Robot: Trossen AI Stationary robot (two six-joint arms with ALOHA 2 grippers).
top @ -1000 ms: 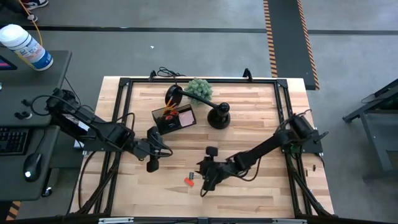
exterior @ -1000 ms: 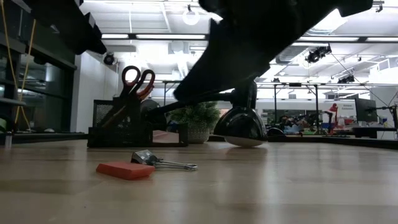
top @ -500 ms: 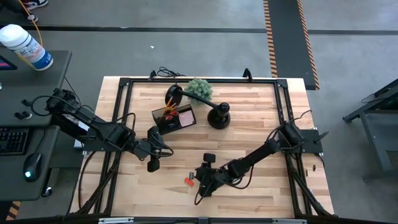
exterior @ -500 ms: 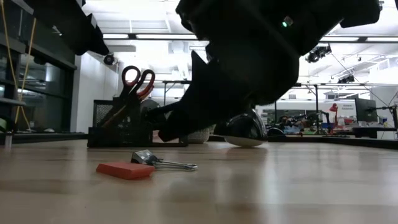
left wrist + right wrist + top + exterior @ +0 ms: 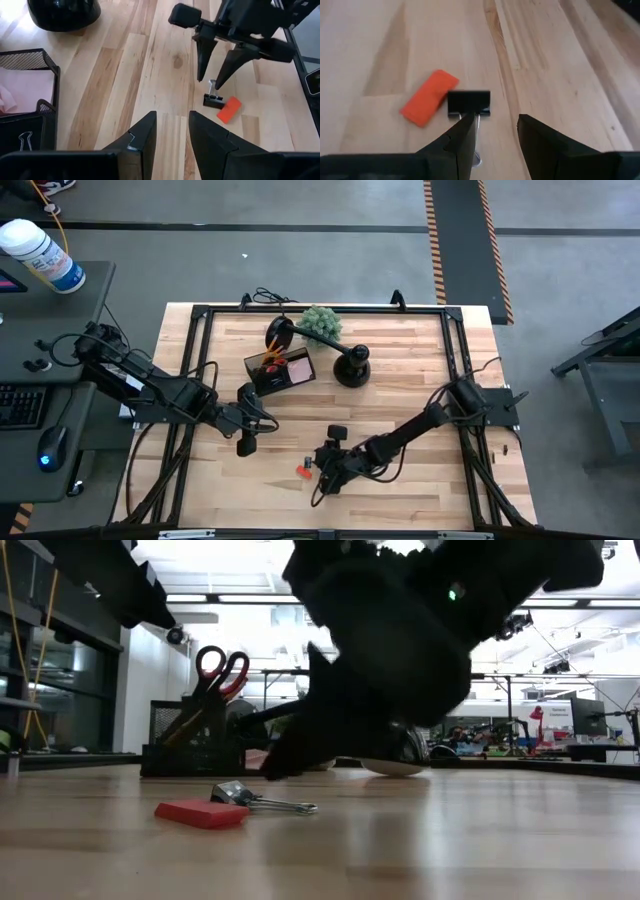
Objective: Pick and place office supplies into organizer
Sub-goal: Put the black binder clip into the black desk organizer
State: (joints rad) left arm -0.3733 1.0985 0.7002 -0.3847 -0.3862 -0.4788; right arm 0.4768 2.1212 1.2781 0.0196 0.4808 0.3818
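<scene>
A black binder clip (image 5: 469, 102) with silver wire handles (image 5: 212, 86) lies on the wooden table beside a small orange-red block (image 5: 429, 104). My right gripper (image 5: 495, 131) is open and slants down over the clip, one finger on each side of the wire handles, just above the table (image 5: 275, 765). I see no touch. The organizer (image 5: 280, 368), a dark mesh box, stands farther back with orange-handled scissors (image 5: 220, 668) upright in it and pink paper (image 5: 22, 90) inside. My left gripper (image 5: 172, 135) hangs open and empty left of centre (image 5: 246, 442).
A black lamp stands behind the work spot, its round base (image 5: 352, 368) right of the organizer and its head (image 5: 278, 332) behind it. A green plant (image 5: 321, 323) sits at the far edge. A black frame rail (image 5: 200, 315) borders the table. Bare wood lies right of the clip.
My right gripper has come down and shifted toward the table's near left, over the binder clip, its fingers staying open. The clip and the orange-red block lie where they were.
</scene>
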